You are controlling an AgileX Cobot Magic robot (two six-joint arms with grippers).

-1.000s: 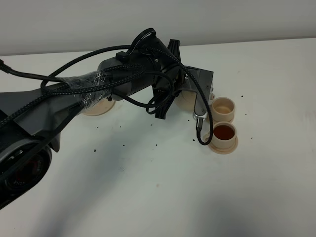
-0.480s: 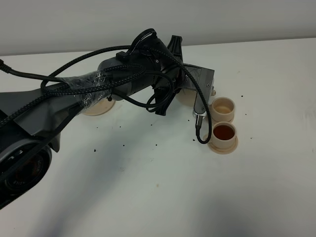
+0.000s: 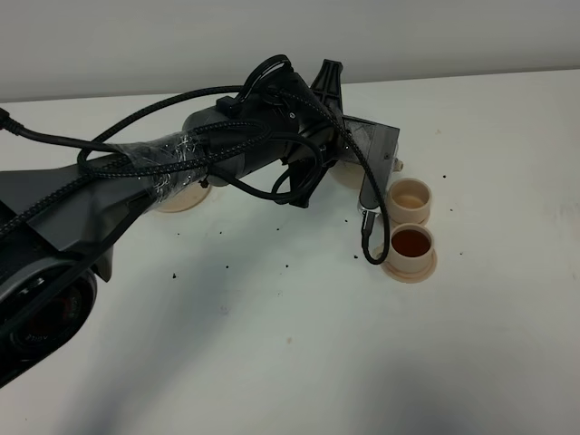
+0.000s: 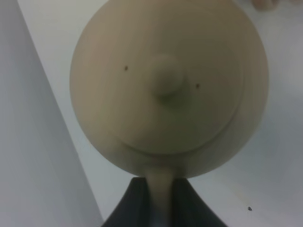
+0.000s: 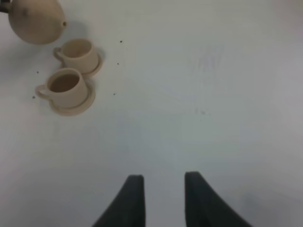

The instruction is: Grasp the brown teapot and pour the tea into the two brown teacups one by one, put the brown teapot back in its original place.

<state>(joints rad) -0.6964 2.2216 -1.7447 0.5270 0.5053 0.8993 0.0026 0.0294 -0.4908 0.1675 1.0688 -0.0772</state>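
Firmly, left fingers point(image 4: 130, 208) clamp the brown teapot point(image 4: 165, 85) by its handle (knobbed lid on); right fingers point(image 5: 132, 198) stand apart.

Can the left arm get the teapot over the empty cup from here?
Probably yes. The left end effector holds the brown teapot just beside the empty teacup, with nothing between them. The right end effector hangs well clear.

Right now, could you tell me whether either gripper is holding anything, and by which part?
The left gripper holds the brown teapot by its loop handle, jaws shut on it. The right gripper is open and empty.
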